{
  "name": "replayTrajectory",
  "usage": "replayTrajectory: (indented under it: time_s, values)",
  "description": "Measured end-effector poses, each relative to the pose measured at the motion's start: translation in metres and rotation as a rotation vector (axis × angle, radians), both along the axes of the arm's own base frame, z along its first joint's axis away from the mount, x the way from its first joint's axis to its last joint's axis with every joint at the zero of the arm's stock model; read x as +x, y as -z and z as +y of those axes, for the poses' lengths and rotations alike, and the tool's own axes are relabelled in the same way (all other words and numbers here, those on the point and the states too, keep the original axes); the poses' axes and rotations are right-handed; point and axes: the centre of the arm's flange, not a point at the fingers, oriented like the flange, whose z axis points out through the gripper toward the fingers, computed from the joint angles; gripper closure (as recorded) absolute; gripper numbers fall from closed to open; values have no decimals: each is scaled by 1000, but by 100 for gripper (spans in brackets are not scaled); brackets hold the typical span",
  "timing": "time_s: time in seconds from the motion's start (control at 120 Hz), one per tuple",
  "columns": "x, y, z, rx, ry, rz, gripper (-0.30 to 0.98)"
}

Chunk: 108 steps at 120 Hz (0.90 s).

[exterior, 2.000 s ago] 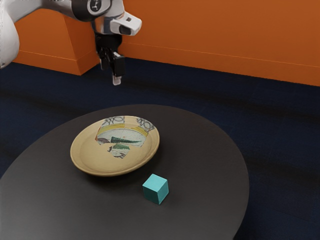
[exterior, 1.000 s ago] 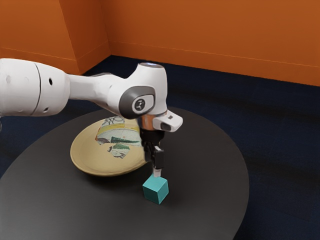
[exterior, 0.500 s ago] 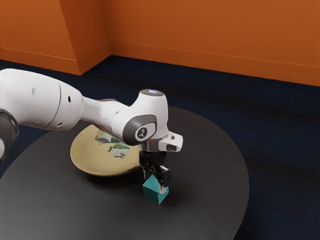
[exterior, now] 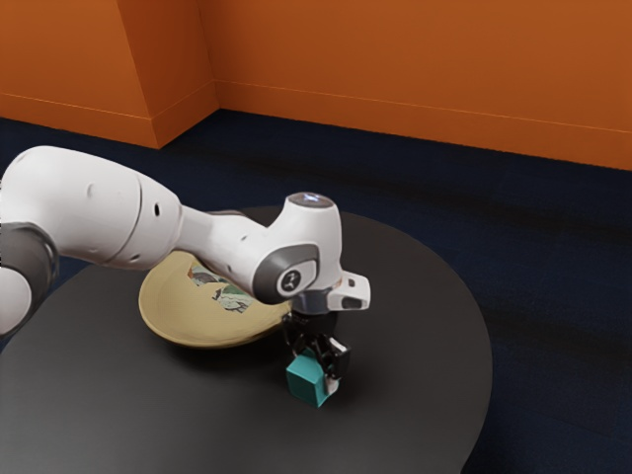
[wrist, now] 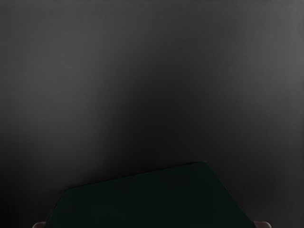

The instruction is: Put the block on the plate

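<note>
My gripper is low over the table, shut on the teal block, with one pale fingertip showing against the side toward the exterior view's right. In the wrist view the block is a large dark shape, its far edge slanted, and a fingertip of my gripper meets it on each side. Whether its underside touches the table cannot be told. The tan plate with a painted pattern lies to the exterior view's left of the block, apart from it and partly covered by my arm.
The dark round table carries the plate and block, its curved edge toward the exterior view's right. Around it lies a dark blue floor, with an orange wall behind.
My arm has come from above and behind the plate down to the block and lowered around it. The block has shifted and turned slightly over the last half second; the plate has stayed put.
</note>
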Motion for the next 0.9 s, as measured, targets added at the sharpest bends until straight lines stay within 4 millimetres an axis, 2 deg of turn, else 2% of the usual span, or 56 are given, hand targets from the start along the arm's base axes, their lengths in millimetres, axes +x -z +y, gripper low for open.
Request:
replayTrajectory:
  time_s: [0.083, 0.183, 0.317, 0.433, 0.542, 0.667, 0.767, 0.9]
  values:
    - [0, -6, -3, -1, -10, -9, 26]
    - [-1, -26, -5, -7, -21, -37, 28]
    - [-1, -66, -4, -23, -39, -90, 28]
    - [1, -100, 6, -37, -69, -136, 28]
    - [6, -134, 30, -50, -119, -187, 28]
    - [14, -156, 69, -54, -195, -223, 28]
    - [22, -156, 107, -47, -266, -224, 28]
    - [30, -138, 151, -29, -346, -197, 28]
